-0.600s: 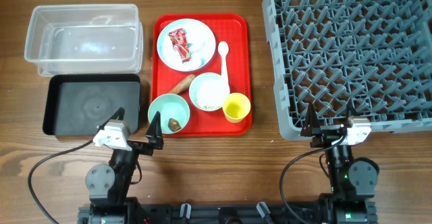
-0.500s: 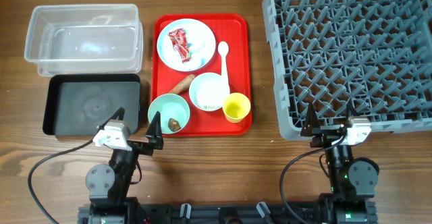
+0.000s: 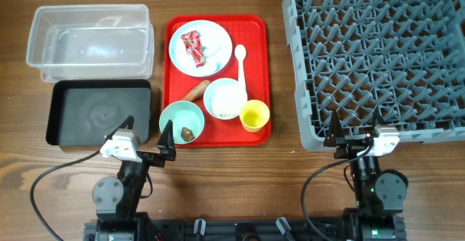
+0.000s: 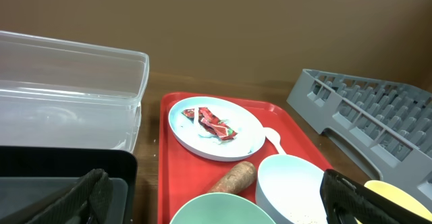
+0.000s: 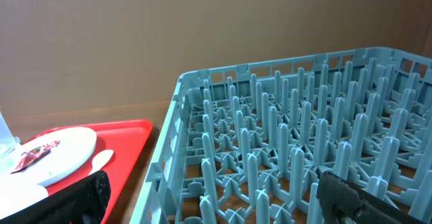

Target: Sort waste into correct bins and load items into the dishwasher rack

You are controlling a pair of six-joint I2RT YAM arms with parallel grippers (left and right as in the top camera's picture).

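Observation:
A pale blue plate (image 3: 218, 41) on the red tray (image 3: 256, 38) carries the red streaky strip (image 3: 193, 43) over a bit of white paper (image 4: 206, 133). Beside it lie the white spoon (image 3: 240, 65) and the carrot-like stick (image 3: 195, 91). The pale blue bowl (image 3: 224, 94) is empty. A brown lump (image 3: 188, 133) sits in the mint bowl (image 3: 174, 115), and the yellow cup (image 3: 254, 115) stands to the right. My left gripper (image 3: 147, 130) is open just left of the mint bowl. My right gripper (image 3: 356, 131) is open at the near edge of the grey rack (image 3: 299, 88). Both are empty.
The clear tub (image 3: 87, 41) sits at the back left with the black tray (image 3: 94, 114) in front of it, both left of the red tray. Bare wooden table runs along the front around the two arm bases.

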